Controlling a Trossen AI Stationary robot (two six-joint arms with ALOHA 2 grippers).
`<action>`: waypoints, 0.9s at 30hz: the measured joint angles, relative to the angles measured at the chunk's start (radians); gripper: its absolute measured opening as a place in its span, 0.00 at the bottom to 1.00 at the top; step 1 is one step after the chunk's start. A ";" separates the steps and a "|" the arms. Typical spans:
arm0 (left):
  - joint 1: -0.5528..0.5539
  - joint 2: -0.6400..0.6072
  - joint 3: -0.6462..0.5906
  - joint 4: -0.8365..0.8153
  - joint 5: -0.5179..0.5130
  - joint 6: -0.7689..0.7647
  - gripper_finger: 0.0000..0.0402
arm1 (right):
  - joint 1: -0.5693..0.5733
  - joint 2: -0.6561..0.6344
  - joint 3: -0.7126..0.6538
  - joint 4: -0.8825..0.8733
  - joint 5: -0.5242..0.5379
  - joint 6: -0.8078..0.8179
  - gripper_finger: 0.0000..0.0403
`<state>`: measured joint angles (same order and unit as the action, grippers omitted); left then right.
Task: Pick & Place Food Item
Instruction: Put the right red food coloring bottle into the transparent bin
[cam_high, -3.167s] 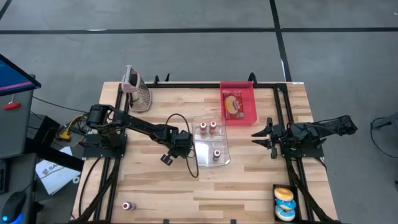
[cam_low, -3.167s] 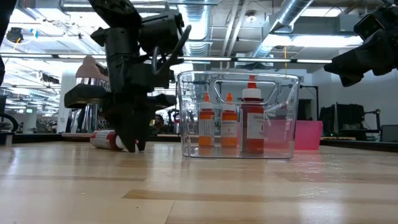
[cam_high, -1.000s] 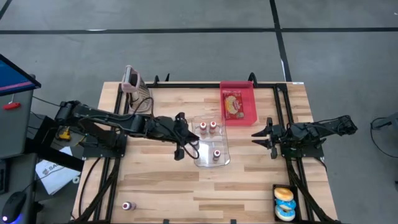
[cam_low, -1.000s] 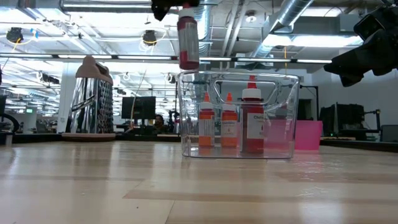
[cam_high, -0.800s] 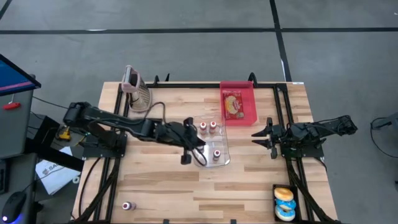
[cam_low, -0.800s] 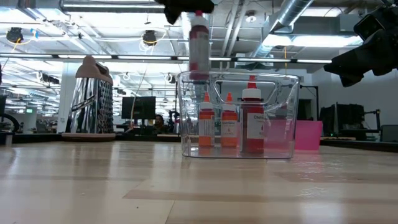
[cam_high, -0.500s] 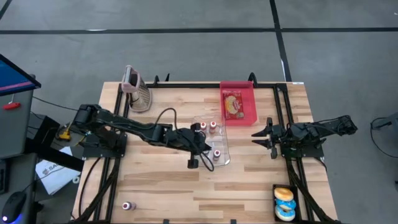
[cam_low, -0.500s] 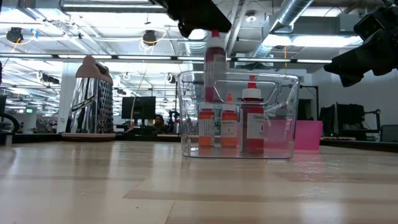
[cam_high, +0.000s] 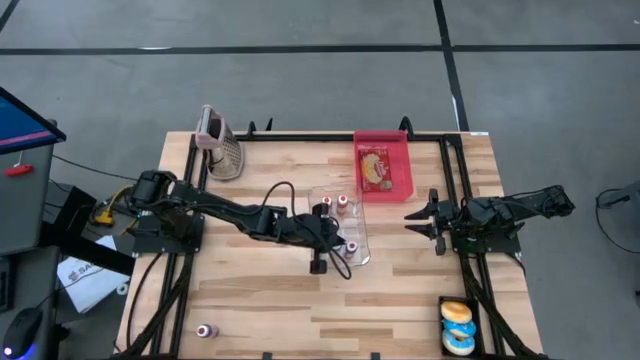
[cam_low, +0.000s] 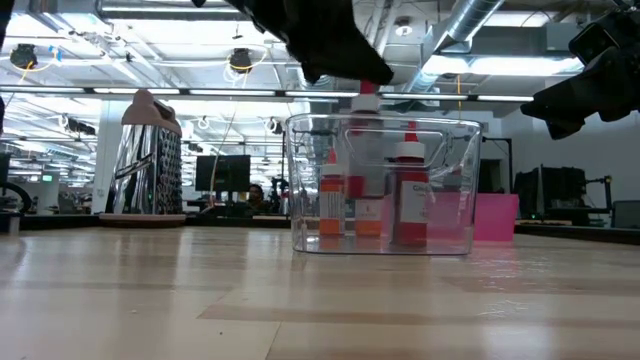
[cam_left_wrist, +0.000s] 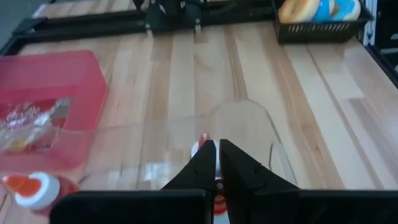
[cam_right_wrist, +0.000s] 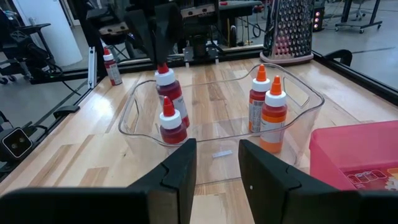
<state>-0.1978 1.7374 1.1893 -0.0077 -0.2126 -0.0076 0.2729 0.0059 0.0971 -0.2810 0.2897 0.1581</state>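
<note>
- Our left gripper (cam_right_wrist: 163, 37) is over the clear bin (cam_high: 340, 228), fingers pinched on the cap of a red sauce bottle (cam_right_wrist: 169, 91).
- That bottle hangs upright inside the bin, on the side nearer the desk's front edge; its base is still off the floor.
- In the low view the bottle (cam_low: 366, 150) hangs among the others behind the bin's wall, with the gripper dark above the rim.
- Left wrist view: fingers (cam_left_wrist: 202, 165) pressed together on the cap, bin rim just below.
- Three more bottles in the bin: two orange ones (cam_right_wrist: 266, 109) side by side toward the back edge, one red (cam_right_wrist: 172, 124) right beside the held one.
- The bin stands mid-desk (cam_high: 250, 300), just in front of the pink tray (cam_high: 384, 165) at the back edge.
- Right gripper (cam_high: 424, 222) waits near the right edge, fingers (cam_right_wrist: 180, 171) parted, holding nothing.
- Grater (cam_high: 218, 145) in the back-left corner.
- A stray bottle (cam_high: 205, 330) stands near the front-left corner.
- Basket of donuts (cam_high: 458, 325) in the front-right corner.
</note>
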 joint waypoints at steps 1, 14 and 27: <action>0.000 0.000 0.000 -0.004 -0.001 -0.004 0.00 | 0.000 0.000 0.000 0.000 0.000 0.000 0.28; -0.011 0.051 -0.040 0.075 0.000 -0.058 0.00 | 0.000 0.000 0.000 0.000 0.000 0.000 0.28; 0.002 0.065 -0.066 0.092 0.003 -0.067 0.00 | 0.000 0.000 0.000 0.000 0.000 0.000 0.28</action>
<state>-0.1955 1.8023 1.1238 0.0843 -0.2096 -0.0747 0.2729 0.0059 0.0971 -0.2810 0.2897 0.1581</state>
